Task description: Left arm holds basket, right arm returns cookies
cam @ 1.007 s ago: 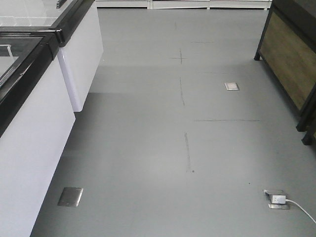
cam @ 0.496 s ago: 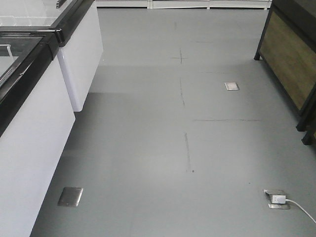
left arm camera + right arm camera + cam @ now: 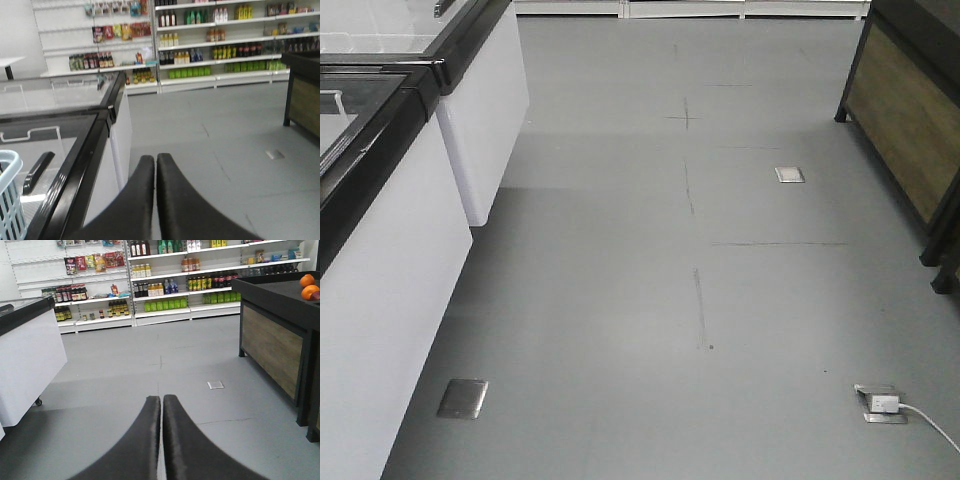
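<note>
A corner of the light blue basket [image 3: 9, 197] shows at the lower left edge of the left wrist view, on top of the chest freezer [image 3: 75, 165]. My left gripper [image 3: 155, 159] is shut with nothing between its jaws, well right of the basket and above the floor. In the right wrist view my right gripper [image 3: 161, 399] is likewise shut and empty, pointing down the aisle over the grey floor. The cookies are out of view. Neither gripper appears in the front view.
White chest freezers [image 3: 410, 190] with black rims line the left. A dark wooden display stand [image 3: 272, 340] carrying oranges [image 3: 309, 286] stands on the right. Stocked shelves [image 3: 165, 285] close the far end. A floor socket with a white cable [image 3: 885, 405] lies lower right.
</note>
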Robot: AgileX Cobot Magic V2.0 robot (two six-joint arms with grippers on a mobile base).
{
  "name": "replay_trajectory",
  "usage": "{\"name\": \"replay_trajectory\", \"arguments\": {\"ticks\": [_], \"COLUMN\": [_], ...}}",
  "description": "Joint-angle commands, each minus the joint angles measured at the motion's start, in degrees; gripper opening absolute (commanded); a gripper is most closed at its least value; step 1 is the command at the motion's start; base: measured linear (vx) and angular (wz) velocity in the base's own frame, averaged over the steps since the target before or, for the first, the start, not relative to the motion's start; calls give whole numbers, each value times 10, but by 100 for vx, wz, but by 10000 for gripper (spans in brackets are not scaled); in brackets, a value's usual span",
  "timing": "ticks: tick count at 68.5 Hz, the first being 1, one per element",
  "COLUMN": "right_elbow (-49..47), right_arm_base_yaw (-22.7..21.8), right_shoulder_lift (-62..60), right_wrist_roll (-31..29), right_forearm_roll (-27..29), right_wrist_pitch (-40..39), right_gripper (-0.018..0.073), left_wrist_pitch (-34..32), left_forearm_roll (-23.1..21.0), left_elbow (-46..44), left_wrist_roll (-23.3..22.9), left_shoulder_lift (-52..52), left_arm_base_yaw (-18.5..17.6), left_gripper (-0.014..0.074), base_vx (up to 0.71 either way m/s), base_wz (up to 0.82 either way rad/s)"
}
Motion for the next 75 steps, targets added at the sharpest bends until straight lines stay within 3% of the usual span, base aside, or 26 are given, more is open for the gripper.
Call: {"name": "replay_trajectory", "arguments": {"ticks": [1, 8, 14, 32, 54, 59, 68, 75], "right_elbow": [1, 1, 1, 1, 1, 1, 1, 1], "right_arm_base_yaw": [-2, -2, -2, -2, -2, -2, -2, -2], "right_shoulder_lift": [-6, -6, -6, -6, -6, -6, -6, -6], "right_wrist_roll": [-4, -4, -4, -4, -4, -4, -4, -4], "right_forearm_roll": [-3, -3, -3, -3, -3, -3, -3, -3], "right_wrist_pitch": [-42, -42, -42, -42, -42, -42, -42, -42], "right_gripper": [-8, -8, -8, -8, -8, -8, -8, -8], "left_wrist_pitch": [-38, -43, -43, -41, -45, -58, -76, -116], "left_forearm_roll": [0, 0, 0, 0, -15, -70, -217, -267], "left_elbow": [-28, -27, -27, -27, -27, -27, -27, -27], "left_wrist_roll": [-4, -4, -4, -4, -19, -75, -223, -259], "left_shoulder_lift": [28, 29, 29, 29, 29, 29, 30, 41], "left_arm_base_yaw": [-1, -1, -1, -1, -1, -1, -1, -1], "left_gripper": [-3, 35, 135, 738, 664, 634, 580, 545], "base_vx": [0, 0, 0, 0, 0, 0, 0, 0], "base_wz": [0, 0, 0, 0, 0, 0, 0, 0]}}
